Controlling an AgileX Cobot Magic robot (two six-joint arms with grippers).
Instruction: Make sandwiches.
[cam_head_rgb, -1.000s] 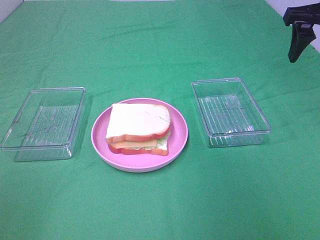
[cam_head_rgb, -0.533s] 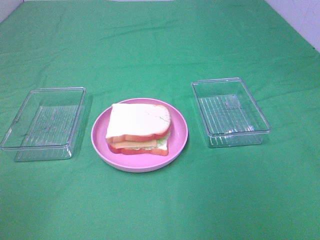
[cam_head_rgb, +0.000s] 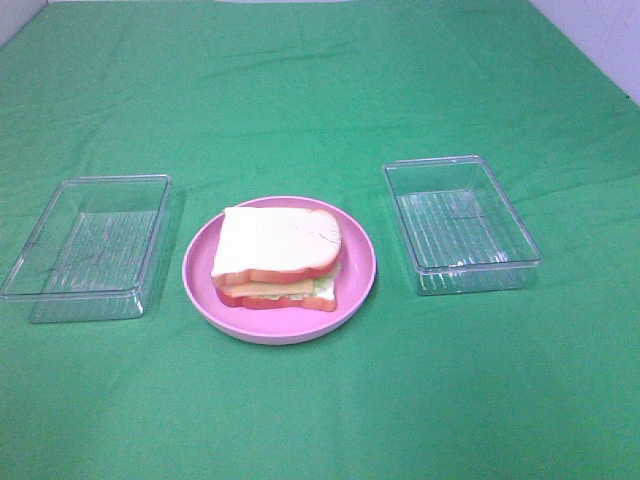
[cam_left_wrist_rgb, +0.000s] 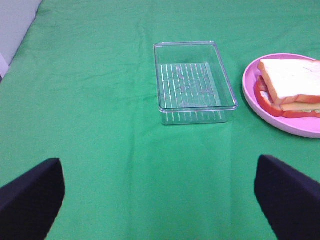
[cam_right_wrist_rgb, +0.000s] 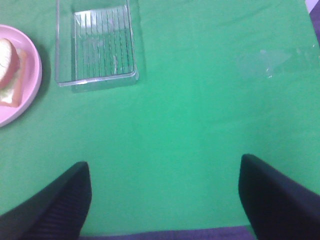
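Sandwich: a finished-looking toy sandwich is sitting just left of centre in the high view; white bread is showing on top, with yellow cheese, pale lettuce and red-brown edges peeking out below.
Plate: a round pink plate is carrying the stack, between the two trays.
Trays: a clear ribbed tray is lying at the left of the frame and another clear tray at the right; both are looking empty.
Left gripper: the left gripper is hanging wide apart over bare cloth, gripping nothing; its dark fingers are framing the lower corners of its wrist view.
Right gripper: the right gripper is likewise spread wide and carrying nothing; neither arm is appearing in the high view.
Step in hand: I judge the stack is complete and the arms are standing clear; doing this well is meaning keeping both claws away from the plate, so the top slice is not being nudged off the layers.
Surface: a green cloth is covering the table, lightly wrinkled.
Room: a pale wall strip is showing at the upper corners of the high view.
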